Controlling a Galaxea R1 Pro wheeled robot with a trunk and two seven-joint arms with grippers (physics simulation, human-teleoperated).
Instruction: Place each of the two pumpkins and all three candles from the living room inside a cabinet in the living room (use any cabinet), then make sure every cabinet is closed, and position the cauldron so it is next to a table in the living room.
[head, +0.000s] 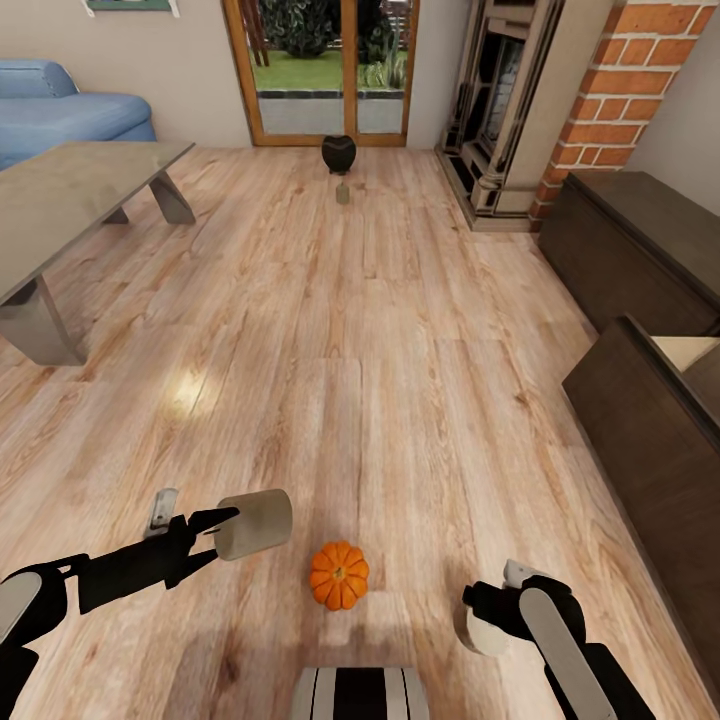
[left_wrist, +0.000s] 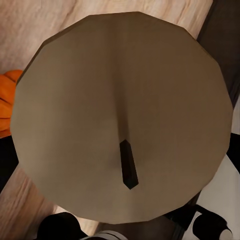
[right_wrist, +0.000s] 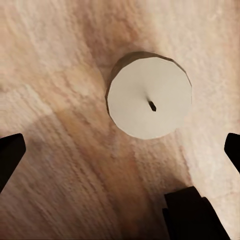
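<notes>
My left gripper (head: 230, 524) is shut on an off-white candle (head: 255, 523), held on its side above the floor. In the left wrist view that candle's wick end (left_wrist: 122, 115) faces the camera. An orange pumpkin (head: 339, 575) (left_wrist: 7, 101) sits on the floor just right of it. My right gripper (head: 480, 610) (right_wrist: 120, 152) hovers open over a second candle (head: 484, 634) (right_wrist: 149, 95) standing on the floor. The black cauldron (head: 338, 153) stands far off by the glass door, with a third small candle (head: 343, 192) in front of it.
The grey-beige coffee table (head: 70, 185) stands at the left, with a blue sofa (head: 60, 110) behind it. The dark-brown cabinet (head: 630, 245) runs along the right wall; its near drawer (head: 688, 350) is pulled out, showing pale lining. A brick fireplace (head: 520, 110) stands beyond.
</notes>
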